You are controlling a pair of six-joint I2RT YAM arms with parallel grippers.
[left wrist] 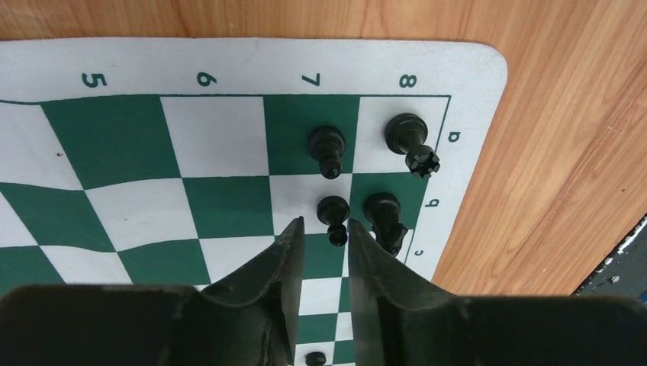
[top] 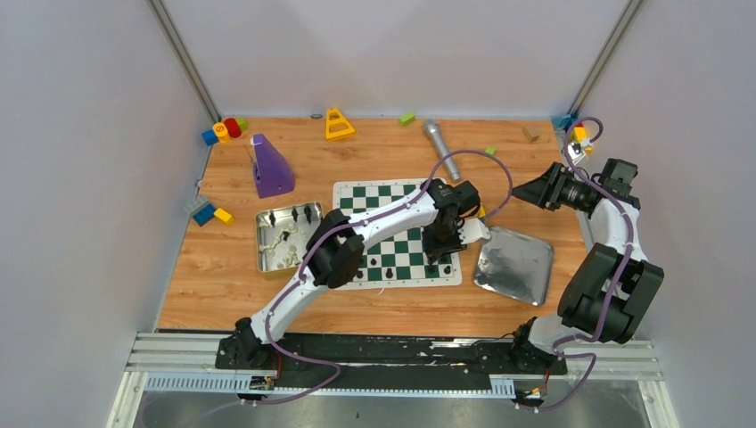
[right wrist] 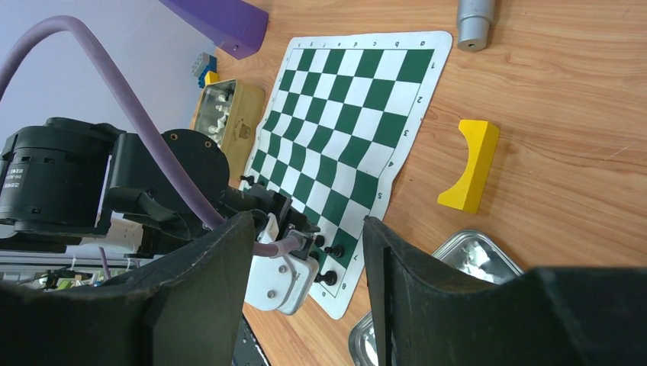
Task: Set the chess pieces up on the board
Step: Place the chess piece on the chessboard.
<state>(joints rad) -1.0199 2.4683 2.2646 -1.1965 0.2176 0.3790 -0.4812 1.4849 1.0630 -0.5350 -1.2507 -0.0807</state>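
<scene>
The left hand hovers over the board's near right corner, fingers narrowly parted around a black pawn that stands in its row. The right hand hangs wide and empty, probably to stay clear.

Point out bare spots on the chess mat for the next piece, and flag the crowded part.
Bare: the squares under 5 and 6 on the green-and-white checkered mat, left of the black chess pieces; also its far rows toward the silver microphone. Crowded: the 7-8 corner, where four black pieces stand close by the left fingers.
</scene>
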